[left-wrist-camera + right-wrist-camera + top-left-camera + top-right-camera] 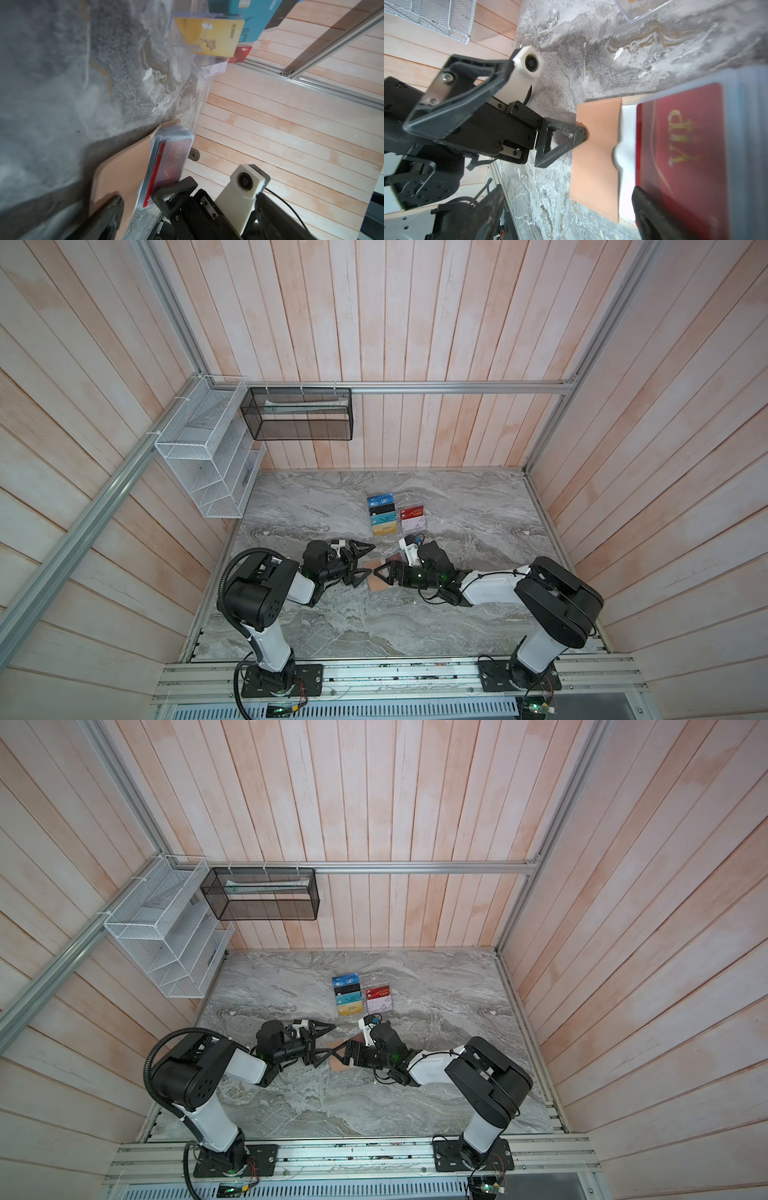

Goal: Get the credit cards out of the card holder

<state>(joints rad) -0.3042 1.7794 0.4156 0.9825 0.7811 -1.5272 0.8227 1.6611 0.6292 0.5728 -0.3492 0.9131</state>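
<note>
The tan-pink leather booklet card holder (376, 584) lies open on the grey marble surface (332, 614), at 3 o'clock from the wide-open left hand (372, 559) (one finger touches its cover). Its red plastic VIP card (681, 158) sits on the 3 o'clock side, nearest the right hand (569, 193), also open.

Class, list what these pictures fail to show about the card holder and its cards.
1. Cards behind the red VIP card in the card holder: hidden by it and stacked sleeves, both wrist views.
2. Its open spread: largely covered by the left end effector and right end effector, both top views.
</note>
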